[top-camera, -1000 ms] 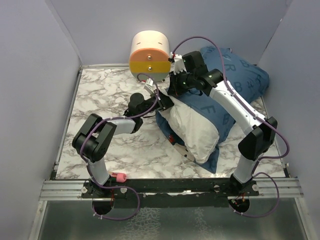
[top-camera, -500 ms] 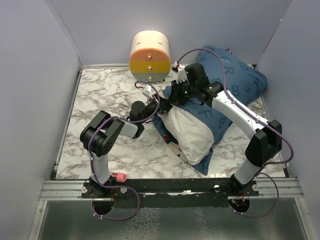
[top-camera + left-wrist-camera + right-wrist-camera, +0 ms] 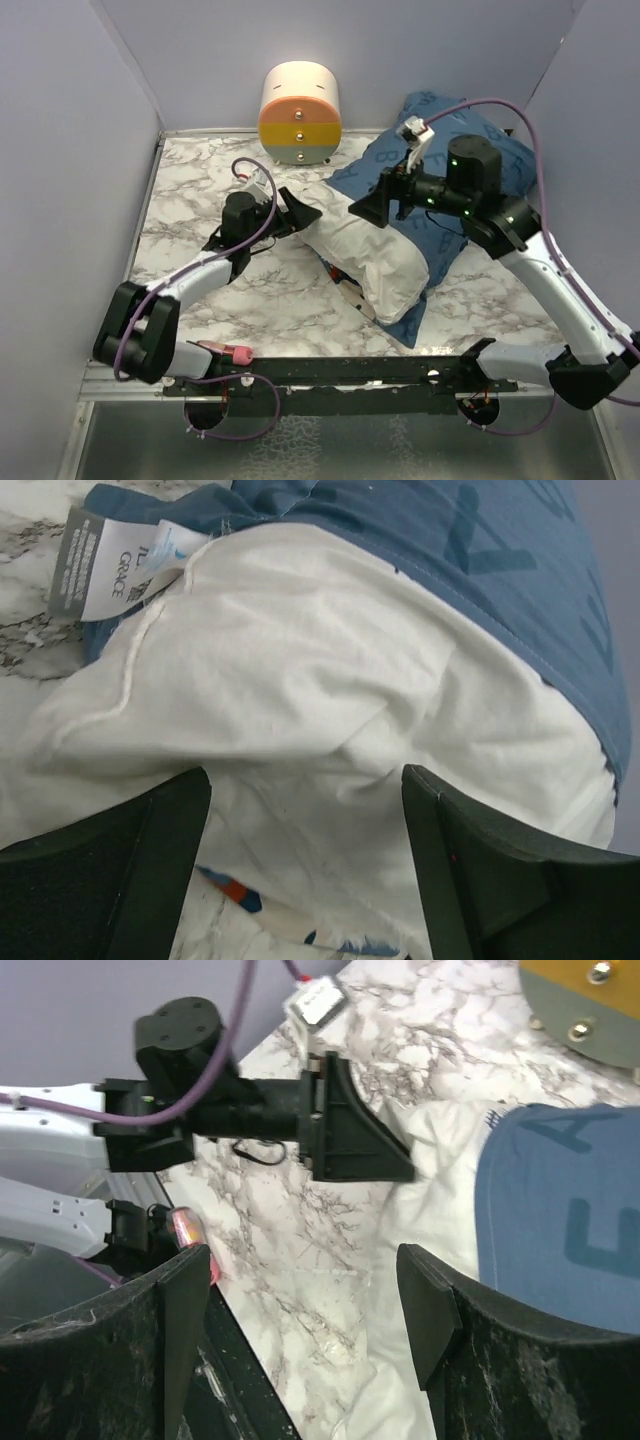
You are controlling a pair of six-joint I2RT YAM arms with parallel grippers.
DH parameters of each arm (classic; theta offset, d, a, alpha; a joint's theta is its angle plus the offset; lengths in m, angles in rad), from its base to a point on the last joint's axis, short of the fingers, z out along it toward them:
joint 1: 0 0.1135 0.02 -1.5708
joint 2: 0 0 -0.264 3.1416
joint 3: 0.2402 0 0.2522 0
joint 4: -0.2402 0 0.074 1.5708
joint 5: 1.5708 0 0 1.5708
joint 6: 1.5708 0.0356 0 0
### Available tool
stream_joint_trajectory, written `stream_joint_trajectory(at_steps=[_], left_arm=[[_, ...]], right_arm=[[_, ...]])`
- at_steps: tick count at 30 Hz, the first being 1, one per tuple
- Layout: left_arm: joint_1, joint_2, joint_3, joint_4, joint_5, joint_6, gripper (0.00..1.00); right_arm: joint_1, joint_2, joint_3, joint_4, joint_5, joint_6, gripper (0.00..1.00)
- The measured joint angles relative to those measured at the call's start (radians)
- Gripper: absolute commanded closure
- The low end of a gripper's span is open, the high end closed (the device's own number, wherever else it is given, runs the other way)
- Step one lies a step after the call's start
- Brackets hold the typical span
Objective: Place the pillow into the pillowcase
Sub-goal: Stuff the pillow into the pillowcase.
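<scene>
Both jaws released, pulled back; pillow (image 3: 375, 262) end protrudes from pillowcase (image 3: 445, 245).

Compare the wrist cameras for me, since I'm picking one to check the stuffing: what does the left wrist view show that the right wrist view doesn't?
Only the left wrist view shows the printed tags and, close up, the pillowcase hem lying across the pillow. Only the right wrist view shows the left gripper near the pillow and part of the cylinder. Both show white pillow, blue pillowcase and some marble table.
</scene>
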Motion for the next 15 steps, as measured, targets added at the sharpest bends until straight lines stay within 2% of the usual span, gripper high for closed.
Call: stream_joint_trajectory(at_steps=[4, 8, 12, 15], left_arm=[[0.024, -0.173, -0.022, -0.202, 0.016, 0.088, 0.18], [0.059, -0.32, -0.072, -0.305, 0.065, 0.103, 0.18], [0.056, -0.471, -0.135, -0.339, 0.117, 0.039, 0.16], [-0.003, -0.569, -0.176, -0.328, 0.109, -0.045, 0.14]], right_arm=[[-0.04, -0.116, -0.075, -0.023, 0.042, 0.021, 0.26], [-0.101, -0.207, -0.183, -0.115, 0.128, 0.046, 0.29], [-0.128, -0.278, -0.243, -0.227, 0.232, 0.07, 0.31], [-0.128, -0.335, -0.28, -0.286, 0.29, 0.088, 0.32]])
